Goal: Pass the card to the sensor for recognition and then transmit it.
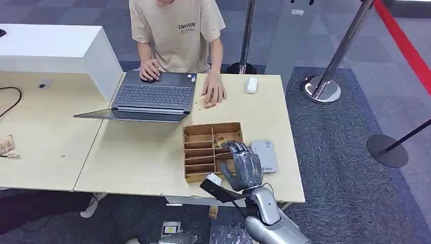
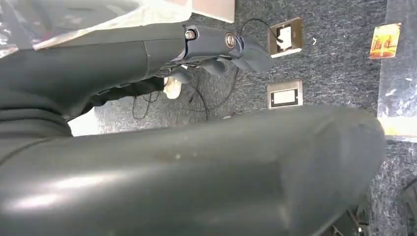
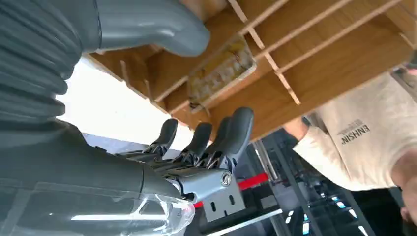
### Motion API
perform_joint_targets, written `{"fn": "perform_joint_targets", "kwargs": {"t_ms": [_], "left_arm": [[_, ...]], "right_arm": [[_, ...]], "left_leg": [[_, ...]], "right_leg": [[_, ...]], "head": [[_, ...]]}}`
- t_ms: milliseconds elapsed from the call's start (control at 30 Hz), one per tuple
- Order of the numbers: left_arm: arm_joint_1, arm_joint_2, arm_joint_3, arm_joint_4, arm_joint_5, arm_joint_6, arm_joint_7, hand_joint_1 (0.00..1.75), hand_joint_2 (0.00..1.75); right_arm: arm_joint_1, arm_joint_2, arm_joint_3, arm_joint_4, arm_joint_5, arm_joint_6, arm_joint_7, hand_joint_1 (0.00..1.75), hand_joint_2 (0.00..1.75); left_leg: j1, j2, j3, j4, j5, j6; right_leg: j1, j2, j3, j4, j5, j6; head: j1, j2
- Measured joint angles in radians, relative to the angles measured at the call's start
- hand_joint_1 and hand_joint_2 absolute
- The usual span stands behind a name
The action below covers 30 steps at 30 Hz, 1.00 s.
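Right hand (image 1: 245,165) hovering over tray (image 1: 195,178) right side, fingers spread, nothing held. Thin dividers (image 3: 275,46) split tray into narrow slots; card (image 1: 219,142) in a slot at hand's 11 o'clock. Sensor (image 1: 266,155) just beside hand at 2 o'clock. Laptop (image 1: 152,96) and person's hands block 10 to 11 o'clock. Bare tabletop (image 1: 132,157) beyond tray at 9 o'clock. Table edge at 6 o'clock.

Light wooden counter (image 1: 142,162) carrying, from its far edge to its near edge: an open laptop (image 1: 152,96); a small white device (image 1: 251,84) at the far right; a card (image 1: 205,103) under a person's hand; a wooden divided tray (image 1: 209,151); and a flat grey device (image 1: 266,155) just beside the tray.
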Motion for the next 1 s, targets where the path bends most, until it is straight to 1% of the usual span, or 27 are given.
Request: {"fn": "perform_joint_targets", "kwargs": {"t_ms": [133, 200, 233, 333, 500, 733, 767, 800, 833, 867, 900, 1000], "left_arm": [[0.000, 0.000, 0.000, 0.000, 0.000, 0.000, 0.000, 0.00, 0.00], [0.000, 0.000, 0.000, 0.000, 0.000, 0.000, 0.000, 0.00, 0.00], [0.000, 0.000, 0.000, 0.000, 0.000, 0.000, -0.001, 0.00, 0.00], [0.000, 0.000, 0.000, 0.000, 0.000, 0.000, -0.002, 0.00, 0.00], [0.000, 0.000, 0.000, 0.000, 0.000, 0.000, -0.002, 0.00, 0.00], [0.000, 0.000, 0.000, 0.000, -0.002, -0.005, -0.002, 0.00, 0.00], [0.000, 0.000, 0.000, 0.000, -0.003, -0.005, -0.002, 0.00, 0.00], [0.000, 0.000, 0.000, 0.000, -0.003, -0.005, -0.002, 0.00, 0.00], [0.000, 0.000, 0.000, 0.000, -0.003, -0.006, -0.002, 0.00, 0.00], [0.000, 0.000, 0.000, 0.000, -0.003, -0.007, -0.002, 0.00, 0.00], [0.000, 0.000, 0.000, 0.000, -0.003, -0.007, -0.002, 0.00, 0.00], [0.000, 0.000, 0.000, 0.000, -0.004, -0.007, -0.002, 0.00, 0.00]], "right_arm": [[0.010, -0.001, 0.001, 0.005, 0.023, 0.000, 0.022, 0.79, 1.75], [0.010, -0.003, 0.001, 0.009, 0.032, 0.000, 0.033, 0.84, 1.75], [0.010, -0.003, 0.002, 0.011, 0.034, 0.000, 0.037, 0.84, 1.75], [0.010, -0.005, 0.002, 0.016, 0.036, 0.000, 0.048, 0.79, 1.75], [0.012, -0.006, 0.003, 0.024, 0.035, 0.000, 0.059, 0.61, 1.75], [0.017, -0.009, 0.003, 0.028, 0.030, 0.000, 0.061, 0.66, 1.75], [0.018, -0.009, 0.003, 0.029, 0.029, 0.000, 0.061, 0.72, 1.75], [0.019, -0.009, 0.003, 0.029, 0.029, 0.000, 0.061, 1.06, 1.75], [0.020, -0.009, 0.003, 0.029, 0.029, 0.000, 0.061, 1.06, 1.75], [0.020, -0.009, 0.003, 0.029, 0.026, -0.001, 0.061, 1.61, 1.75], [0.019, -0.008, 0.002, 0.029, 0.026, -0.002, 0.061, 1.75, 1.75], [0.011, -0.008, 0.001, 0.028, 0.023, -0.002, 0.061, 1.75, 1.75]], "left_leg": [[0.000, 0.000, 0.000, 0.000, 0.000, 0.000], [0.000, 0.000, 0.000, 0.000, 0.000, 0.000], [0.000, 0.000, 0.000, 0.000, 0.000, 0.000], [0.000, 0.000, 0.000, 0.000, 0.000, 0.000], [0.000, 0.000, 0.000, 0.000, 0.000, 0.000], [0.000, 0.000, 0.000, 0.000, 0.000, 0.000], [0.000, 0.000, 0.000, 0.000, 0.000, 0.000], [0.000, 0.000, 0.000, 0.000, 0.000, 0.000], [0.000, 0.000, 0.000, 0.000, 0.000, 0.000], [0.000, 0.000, 0.000, 0.000, 0.000, 0.000], [0.000, 0.000, 0.000, 0.000, 0.000, 0.000], [0.000, 0.000, 0.000, 0.000, 0.000, 0.000]], "right_leg": [[0.000, 0.000, 0.000, 0.000, 0.000, 0.000], [0.000, 0.000, 0.000, 0.000, 0.000, 0.000], [0.000, 0.000, 0.000, 0.000, 0.000, 0.000], [0.000, 0.000, 0.000, 0.000, 0.000, 0.000], [0.000, 0.000, 0.000, 0.000, 0.000, 0.000], [0.000, 0.000, 0.000, 0.000, 0.000, 0.000], [0.000, 0.000, 0.000, 0.000, 0.000, 0.000], [0.000, 0.000, 0.000, 0.000, 0.000, 0.000], [0.000, 0.000, 0.000, 0.000, 0.000, 0.000], [0.000, 0.000, 0.000, 0.000, 0.000, 0.000], [0.000, 0.000, 0.000, 0.000, 0.000, 0.000], [0.000, 0.000, 0.000, 0.000, 0.000, 0.000]], "head": [[0.000, 0.000], [0.000, 0.000], [0.000, 0.000], [0.000, 0.000], [0.000, 0.000], [0.000, 0.000], [0.000, 0.000], [0.000, 0.000], [0.000, 0.000], [0.000, 0.000], [0.000, 0.000], [0.000, 0.000]]}}
